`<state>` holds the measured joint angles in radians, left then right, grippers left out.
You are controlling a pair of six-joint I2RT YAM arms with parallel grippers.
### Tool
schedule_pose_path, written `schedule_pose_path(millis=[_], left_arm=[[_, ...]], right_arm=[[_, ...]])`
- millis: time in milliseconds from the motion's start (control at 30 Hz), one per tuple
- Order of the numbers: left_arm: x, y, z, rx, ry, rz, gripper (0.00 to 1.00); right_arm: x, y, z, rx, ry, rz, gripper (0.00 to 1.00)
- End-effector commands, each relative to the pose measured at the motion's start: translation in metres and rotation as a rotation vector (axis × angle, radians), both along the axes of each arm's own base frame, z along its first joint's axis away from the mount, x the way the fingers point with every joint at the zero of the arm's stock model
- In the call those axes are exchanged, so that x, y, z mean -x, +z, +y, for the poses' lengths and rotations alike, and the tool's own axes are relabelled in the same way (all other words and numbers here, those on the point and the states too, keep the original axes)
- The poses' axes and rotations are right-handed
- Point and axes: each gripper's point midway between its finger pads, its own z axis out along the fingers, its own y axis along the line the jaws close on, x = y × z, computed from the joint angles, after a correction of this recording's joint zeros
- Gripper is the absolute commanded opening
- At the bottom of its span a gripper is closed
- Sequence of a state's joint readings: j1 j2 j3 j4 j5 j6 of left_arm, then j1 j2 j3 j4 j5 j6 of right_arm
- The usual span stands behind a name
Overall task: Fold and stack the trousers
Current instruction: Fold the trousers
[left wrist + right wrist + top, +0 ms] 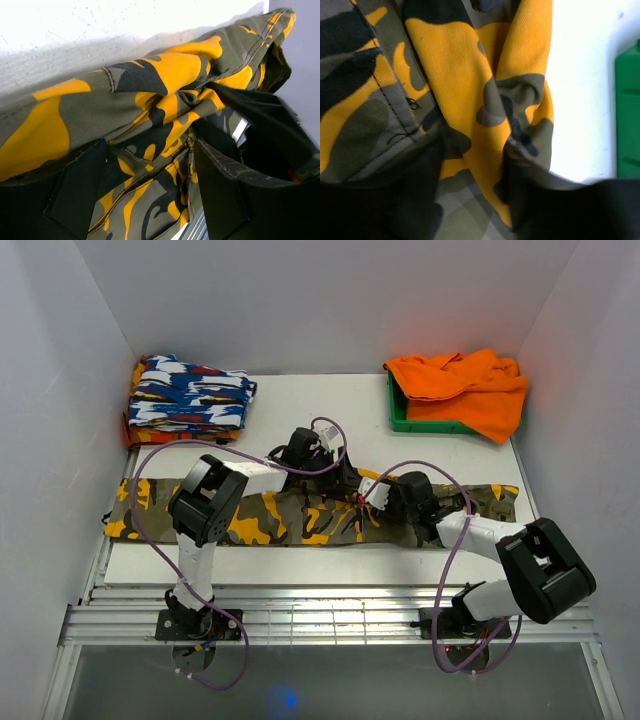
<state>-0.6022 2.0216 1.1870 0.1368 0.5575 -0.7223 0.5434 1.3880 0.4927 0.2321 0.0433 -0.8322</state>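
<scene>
Trousers [262,519] lie lengthwise across table [320,410], bunched at the middle. Left gripper [150,167] released, straddling cloth; right gripper [472,187] likewise parted.

Long camouflage trousers [270,520], olive-grey with black and orange-yellow blotches. Laid out as a narrow band across the table [330,405], running from 9 o'clock to 3 o'clock, nearer the 6 o'clock edge. Fairly flat toward both ends, rumpled and bunched at the middle. Up close in both wrist views: raised folds, creases, a stitched seam.
</scene>
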Motion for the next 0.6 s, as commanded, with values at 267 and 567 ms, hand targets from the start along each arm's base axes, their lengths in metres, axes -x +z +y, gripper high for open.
schedule_pose_path(millis=[267, 567], left_arm=[[-0.006, 0.019, -0.013, 0.113, 0.057, 0.007, 0.81], [-0.015, 0.02, -0.027, 0.151, 0.051, 0.021, 0.81]], right_arm=[[0.032, 0.009, 0.002, 0.003, 0.152, 0.006, 0.42], [0.052, -0.034, -0.001, 0.061, 0.173, 0.201, 0.16]])
